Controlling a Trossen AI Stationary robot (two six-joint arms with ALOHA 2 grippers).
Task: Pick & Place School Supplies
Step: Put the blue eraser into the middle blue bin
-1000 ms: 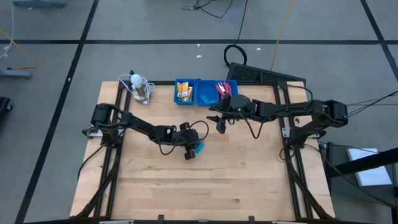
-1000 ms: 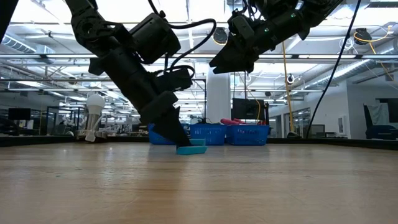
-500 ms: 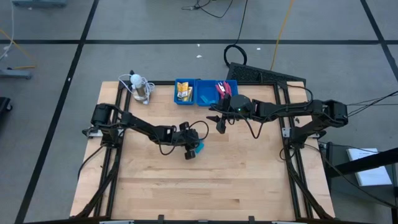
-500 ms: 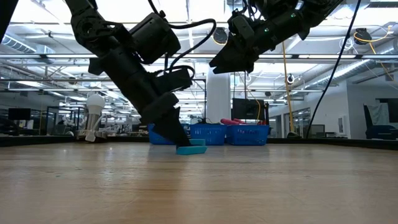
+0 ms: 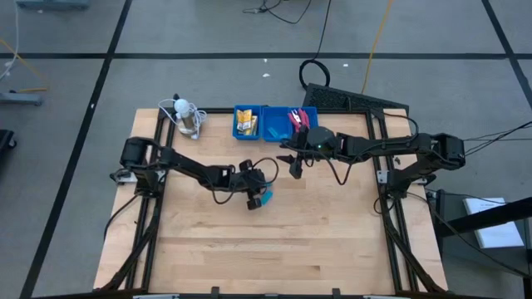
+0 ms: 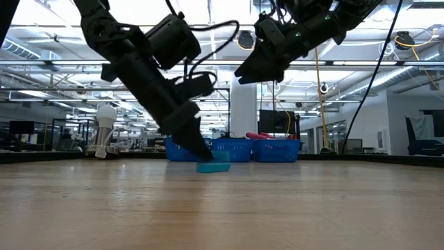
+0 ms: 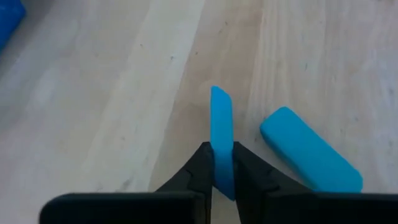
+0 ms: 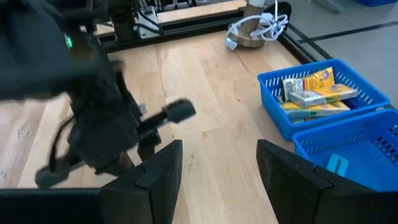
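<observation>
My left gripper is at the table's middle, shut on a light-blue piece. A second light-blue piece lies flat on the wood just beside it; in the low view the two pieces show together under the fingers. My right gripper hangs open above the table, in front of the blue tray. Yellow-orange packets fill the tray's left compartment, and red-pink-handled tools lie in the compartment at the right end. My left gripper pinches the light-blue piece by its near end between its two fingers. The piece stands on its narrow edge and runs straight out past the fingertips. The fingers slant down from above and from the table's left. Whether the piece is clear of the wood, I cannot tell.
A white round object with a coiled cable stands at the far left of the table. The tray sits at the far edge. Bare wood spreads over the near half of the table. A black frame runs along the sides.
My left gripper has risen a little from the table, still shut on the blue piece. The right arm has kept still.
</observation>
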